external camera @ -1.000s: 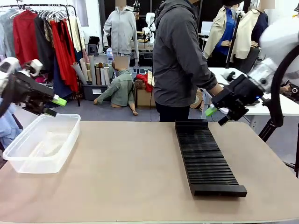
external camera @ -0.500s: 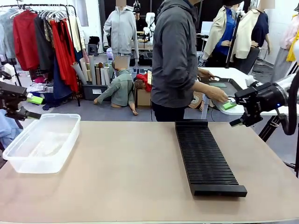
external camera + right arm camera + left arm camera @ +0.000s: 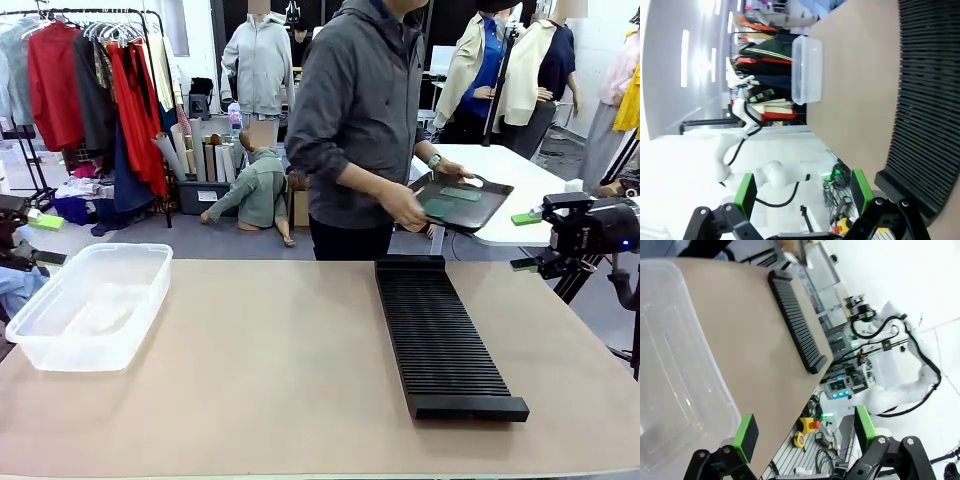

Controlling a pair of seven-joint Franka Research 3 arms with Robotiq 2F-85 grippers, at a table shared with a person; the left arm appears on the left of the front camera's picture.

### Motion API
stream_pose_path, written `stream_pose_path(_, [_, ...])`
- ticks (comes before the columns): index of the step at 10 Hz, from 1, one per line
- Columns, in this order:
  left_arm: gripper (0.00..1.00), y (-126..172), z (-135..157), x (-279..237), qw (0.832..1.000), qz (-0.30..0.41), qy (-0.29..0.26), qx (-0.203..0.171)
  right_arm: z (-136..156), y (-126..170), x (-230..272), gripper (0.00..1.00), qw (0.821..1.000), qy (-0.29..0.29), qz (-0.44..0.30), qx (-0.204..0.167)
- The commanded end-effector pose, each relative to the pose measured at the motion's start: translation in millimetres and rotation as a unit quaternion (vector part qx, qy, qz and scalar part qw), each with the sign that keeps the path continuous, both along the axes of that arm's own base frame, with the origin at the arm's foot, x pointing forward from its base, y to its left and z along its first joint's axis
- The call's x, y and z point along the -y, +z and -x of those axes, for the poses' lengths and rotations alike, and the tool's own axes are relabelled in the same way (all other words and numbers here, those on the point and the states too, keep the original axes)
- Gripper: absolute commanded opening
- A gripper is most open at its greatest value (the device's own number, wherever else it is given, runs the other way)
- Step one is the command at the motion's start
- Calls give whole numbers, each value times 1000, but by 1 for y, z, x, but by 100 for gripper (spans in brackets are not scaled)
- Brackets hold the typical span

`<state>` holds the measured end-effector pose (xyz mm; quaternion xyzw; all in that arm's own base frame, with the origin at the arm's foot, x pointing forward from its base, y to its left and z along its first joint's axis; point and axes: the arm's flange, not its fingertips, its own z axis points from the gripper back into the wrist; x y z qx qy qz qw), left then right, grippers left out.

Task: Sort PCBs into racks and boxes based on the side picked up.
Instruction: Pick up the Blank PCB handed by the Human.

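A person at the far side holds a dark tray (image 3: 490, 205) with two green PCBs (image 3: 440, 208) lying on it, above the far end of the black rack (image 3: 440, 335). The rack (image 3: 795, 320) lies lengthwise on the right half of the table, its slots bare (image 3: 925, 100). The clear box (image 3: 90, 305) stands at the left (image 3: 670, 365) with nothing in it (image 3: 807, 70). My left gripper (image 3: 45, 240) hangs open beyond the table's left edge, above the box's rim (image 3: 805, 430). My right gripper (image 3: 522, 241) hangs open off the right edge, beside the rack (image 3: 802, 190).
The tan table (image 3: 270, 380) is bare between box and rack. A white table (image 3: 500, 165) stands behind the person at the right. Clothes racks and mannequins stand farther back.
Both arms have drawn back outward to the table's sides. The person has turned from the white table toward mine, now holding the tray with both hands.
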<state>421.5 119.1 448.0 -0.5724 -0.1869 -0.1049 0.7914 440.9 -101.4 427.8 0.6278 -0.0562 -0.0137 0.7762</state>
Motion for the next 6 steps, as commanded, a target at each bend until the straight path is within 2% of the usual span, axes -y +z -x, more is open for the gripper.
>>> stream_pose_path(1, [100,11,-2,-2,998,59,-4,26,-3,4,-3,100,998,15,-52,30])
stream_pose_path(6, [100,29,1,9,996,76,11,33,4,13,-1,100,995,13,-81,55])
